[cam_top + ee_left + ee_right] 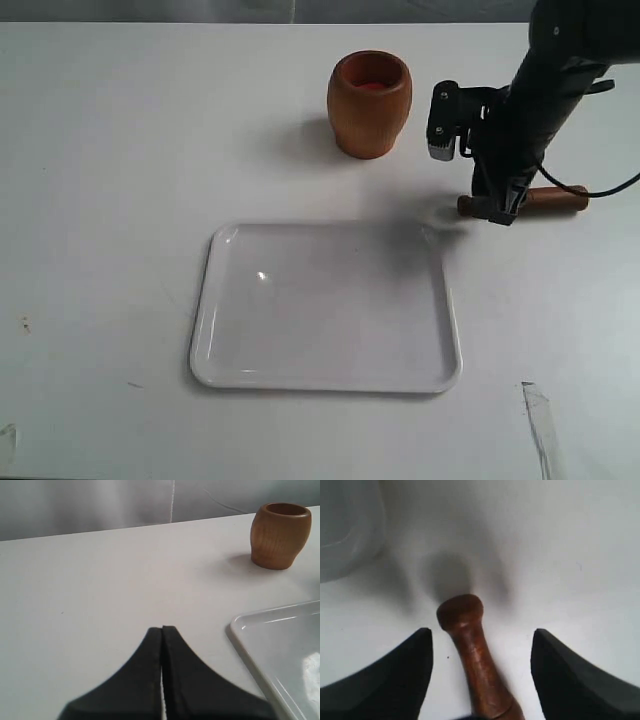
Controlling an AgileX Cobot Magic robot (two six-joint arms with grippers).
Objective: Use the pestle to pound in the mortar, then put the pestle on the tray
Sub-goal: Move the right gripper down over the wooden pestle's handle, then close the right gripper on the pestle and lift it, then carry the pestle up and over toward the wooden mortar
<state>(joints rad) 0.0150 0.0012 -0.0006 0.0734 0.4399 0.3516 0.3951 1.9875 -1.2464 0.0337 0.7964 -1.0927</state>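
Pestle (552,197) lies flat on the table (120,150), just off the tray (327,383) corner, with the mortar (369,103) standing apart beyond. Pickup judged in hand: right gripper (481,632) should lower squarely and close on the shaft behind the knob, centred, lest it roll. Its jaws stand apart, one finger either side of the shaft, neither touching. Left gripper (162,628) pressed together, empty
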